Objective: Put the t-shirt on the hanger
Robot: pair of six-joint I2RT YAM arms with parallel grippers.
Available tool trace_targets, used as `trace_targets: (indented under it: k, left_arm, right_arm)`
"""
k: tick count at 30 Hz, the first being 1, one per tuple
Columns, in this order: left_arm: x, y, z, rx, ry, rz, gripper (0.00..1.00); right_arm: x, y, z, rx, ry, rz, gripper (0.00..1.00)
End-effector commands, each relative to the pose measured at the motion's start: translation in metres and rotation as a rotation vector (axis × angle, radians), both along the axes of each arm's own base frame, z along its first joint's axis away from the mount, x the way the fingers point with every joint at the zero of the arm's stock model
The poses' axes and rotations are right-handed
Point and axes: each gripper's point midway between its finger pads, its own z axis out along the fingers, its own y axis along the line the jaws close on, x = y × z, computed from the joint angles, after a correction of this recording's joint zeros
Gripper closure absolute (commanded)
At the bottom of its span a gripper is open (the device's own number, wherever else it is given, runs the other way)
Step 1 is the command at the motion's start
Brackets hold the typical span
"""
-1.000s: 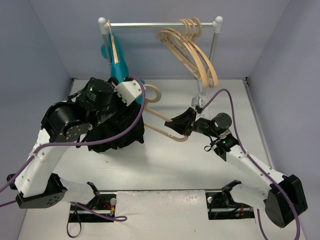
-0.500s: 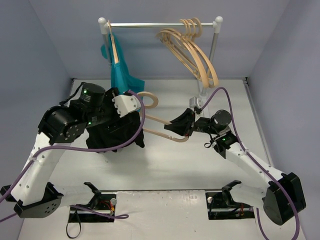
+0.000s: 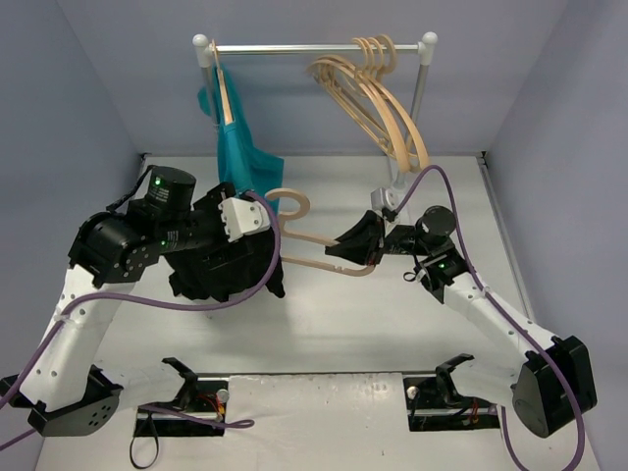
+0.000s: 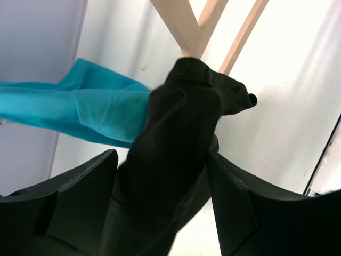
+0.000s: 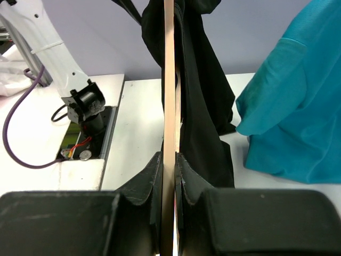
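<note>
The black t-shirt (image 3: 221, 280) hangs bunched over the left arm of a pale wooden hanger (image 3: 324, 265), whose hook points toward the rack. My right gripper (image 3: 345, 245) is shut on the hanger's right arm; in the right wrist view the wood (image 5: 168, 80) runs edge-on between my closed right gripper (image 5: 169, 157), with the shirt (image 5: 205, 96) draped beyond. My left gripper (image 3: 250, 231) is at the shirt's top. In the left wrist view a thick fold of shirt (image 4: 181, 106) fills the gap of my left gripper (image 4: 160, 160), below the hanger's fork (image 4: 186, 26).
A teal garment (image 3: 235, 157) hangs at the left end of the rack rail (image 3: 314, 47), close behind the shirt; it also shows in the left wrist view (image 4: 80, 106) and the right wrist view (image 5: 293, 106). Several spare wooden hangers (image 3: 388, 108) hang at the rail's right end.
My left arm has moved down, drawing the shirt along the hanger. The right gripper has held the hanger almost still.
</note>
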Motion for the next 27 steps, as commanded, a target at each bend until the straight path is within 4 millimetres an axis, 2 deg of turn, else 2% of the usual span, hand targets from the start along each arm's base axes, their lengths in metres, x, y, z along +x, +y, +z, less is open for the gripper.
trace_targets:
  k: [1,5,10,13,14,15,16,23,26,27]
  left_arm:
    - [0.013,-0.008,0.005,-0.014,-0.017,-0.026,0.38]
    - [0.016,-0.011,0.012,-0.038,-0.02,-0.042,0.38]
    - [0.01,-0.021,-0.002,-0.056,0.041,-0.103,0.43]
    - [0.003,-0.027,-0.007,-0.088,0.078,-0.15,0.58]
    - [0.002,-0.027,-0.007,-0.097,0.082,-0.157,0.64]
    - [0.001,-0.026,-0.009,-0.106,0.09,-0.16,0.75]
    - [0.0,-0.026,-0.009,-0.111,0.092,-0.167,0.78]
    - [-0.005,-0.028,-0.019,-0.111,0.119,-0.194,0.78]
    - [-0.004,-0.027,-0.019,-0.113,0.121,-0.19,0.66]
    - [-0.004,-0.027,-0.019,-0.115,0.122,-0.193,0.64]
  right_arm:
    - [-0.005,-0.001,0.04,0.057,-0.172,0.043,1.0]
    - [-0.004,0.0,0.037,0.05,-0.167,0.047,1.0]
    - [-0.003,0.0,0.038,0.05,-0.17,0.049,1.0]
    - [-0.004,0.0,0.039,0.049,-0.175,0.054,1.0]
    - [-0.004,-0.001,0.039,0.048,-0.175,0.055,1.0]
    - [-0.003,-0.001,0.039,0.048,-0.176,0.055,1.0]
    - [-0.003,-0.002,0.04,0.047,-0.177,0.057,1.0]
    - [-0.004,-0.003,0.044,0.047,-0.193,0.071,1.0]
    - [-0.005,-0.002,0.045,0.045,-0.194,0.083,1.0]
    - [-0.005,-0.002,0.046,0.045,-0.195,0.084,1.0]
